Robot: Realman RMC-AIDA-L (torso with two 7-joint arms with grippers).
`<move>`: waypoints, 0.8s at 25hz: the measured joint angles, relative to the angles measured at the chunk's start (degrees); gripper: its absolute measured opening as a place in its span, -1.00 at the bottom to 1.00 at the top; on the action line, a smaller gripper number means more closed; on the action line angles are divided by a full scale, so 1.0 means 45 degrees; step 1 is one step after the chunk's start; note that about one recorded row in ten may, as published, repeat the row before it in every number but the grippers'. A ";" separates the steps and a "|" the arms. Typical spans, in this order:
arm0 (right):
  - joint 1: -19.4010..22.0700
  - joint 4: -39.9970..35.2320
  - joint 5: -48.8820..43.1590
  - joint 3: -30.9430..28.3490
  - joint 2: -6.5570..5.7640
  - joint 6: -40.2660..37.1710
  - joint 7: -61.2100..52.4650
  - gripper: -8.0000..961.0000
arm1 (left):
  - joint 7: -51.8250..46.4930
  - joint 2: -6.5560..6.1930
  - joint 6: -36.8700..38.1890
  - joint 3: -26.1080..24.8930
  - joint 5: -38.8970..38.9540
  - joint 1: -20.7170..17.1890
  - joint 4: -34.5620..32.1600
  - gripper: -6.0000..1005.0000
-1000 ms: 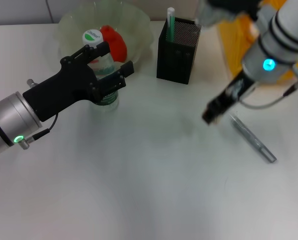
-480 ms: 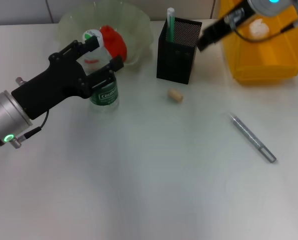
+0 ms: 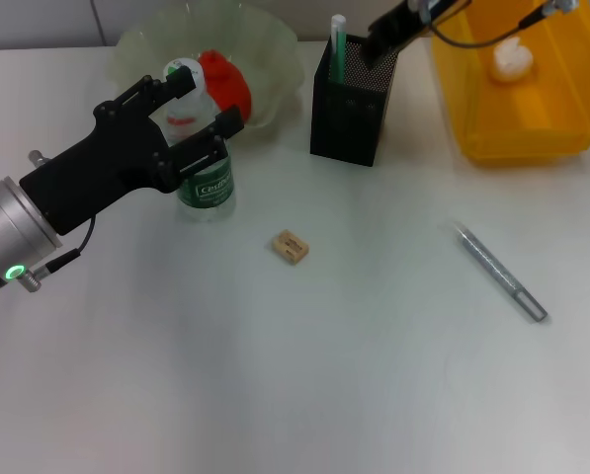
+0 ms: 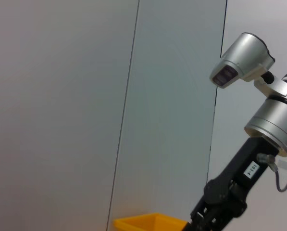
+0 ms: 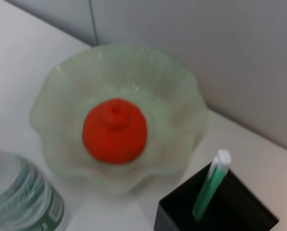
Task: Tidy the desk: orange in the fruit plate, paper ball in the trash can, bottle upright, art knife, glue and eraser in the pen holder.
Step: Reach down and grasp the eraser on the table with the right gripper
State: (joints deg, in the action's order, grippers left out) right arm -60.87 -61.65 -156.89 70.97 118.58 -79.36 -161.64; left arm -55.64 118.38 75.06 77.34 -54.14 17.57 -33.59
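The clear bottle (image 3: 206, 173) with a green label stands upright on the desk in front of the fruit plate (image 3: 275, 49). My left gripper (image 3: 194, 107) is open, in the air near the bottle. The orange (image 3: 225, 84) lies in the pale green plate and also shows in the right wrist view as the orange (image 5: 114, 131). A tan eraser (image 3: 291, 247) lies on the bare desk. The silver art knife (image 3: 502, 272) lies to the right. The green-and-white glue (image 3: 336, 44) stands in the black pen holder (image 3: 349, 109). My right gripper (image 3: 381, 39) hangs over the holder's back rim. The paper ball (image 3: 512, 57) sits in the yellow trash can (image 3: 522, 128).
The trash can stands right beside the pen holder at the back right. The right wrist view shows the fruit plate (image 5: 177, 86), the bottle (image 5: 18, 197), the glue (image 5: 211, 185) and the pen holder (image 5: 239, 211). The left wrist view shows the wall and my right arm (image 4: 249, 168).
The right gripper rose from near the art knife to above the pen holder. The eraser appeared on the desk and tumbled toward the front left. The left gripper barely moved.
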 joint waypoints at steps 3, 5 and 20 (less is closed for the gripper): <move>0.0048 0.0065 0.0042 0.0125 0.0089 -0.0300 0.0166 -0.20 | 0.0000 0.0001 0.0001 -0.0004 0.0000 0.0001 0.0011 0.59; 0.0050 0.0286 0.0063 0.0343 0.0144 -0.0466 0.0187 -0.19 | 0.0000 0.0001 0.0000 -0.0055 0.0000 0.0007 0.0014 0.59; -0.0621 0.2985 0.3303 0.3610 0.0263 0.1212 0.1532 0.06 | 0.0000 0.0024 -0.0096 -0.0137 0.0001 0.0149 0.0024 0.59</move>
State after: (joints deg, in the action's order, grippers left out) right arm -63.67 -48.22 -142.02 87.22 119.76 -73.90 -154.75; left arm -55.64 118.49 74.63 76.72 -54.14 18.24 -33.48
